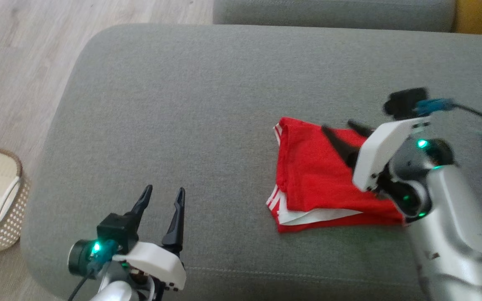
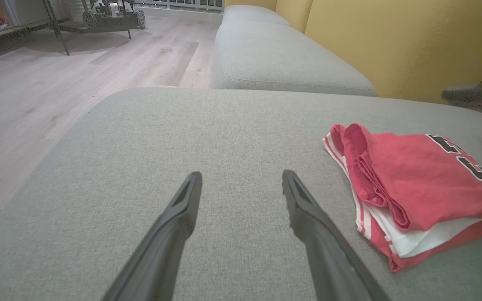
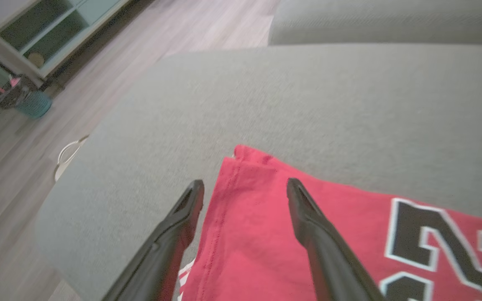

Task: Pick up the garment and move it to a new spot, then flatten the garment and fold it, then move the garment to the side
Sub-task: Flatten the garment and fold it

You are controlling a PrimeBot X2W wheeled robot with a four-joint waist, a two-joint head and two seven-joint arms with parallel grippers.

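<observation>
Fold apparently done: right gripper (image 1: 337,125) spread over garment (image 1: 308,175), left gripper (image 1: 164,189) spread, well apart; next, grip, shift aside.

place: home living room | evidence: grey fabric sofa (image 1: 224,104) with yellow backrest (image 2: 391,42) — wood-plank floor (image 2: 57,92) | woven basket (image 1: 13,223) on the floor beside the sofa's left edge — glass-front cabinet (image 3: 57,29)

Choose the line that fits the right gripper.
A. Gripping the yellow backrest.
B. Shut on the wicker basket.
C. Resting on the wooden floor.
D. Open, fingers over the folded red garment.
D: the right gripper has its two fingers apart above the folded red garment, which lies on the grey cushion, and no cloth is pinched between them.
</observation>
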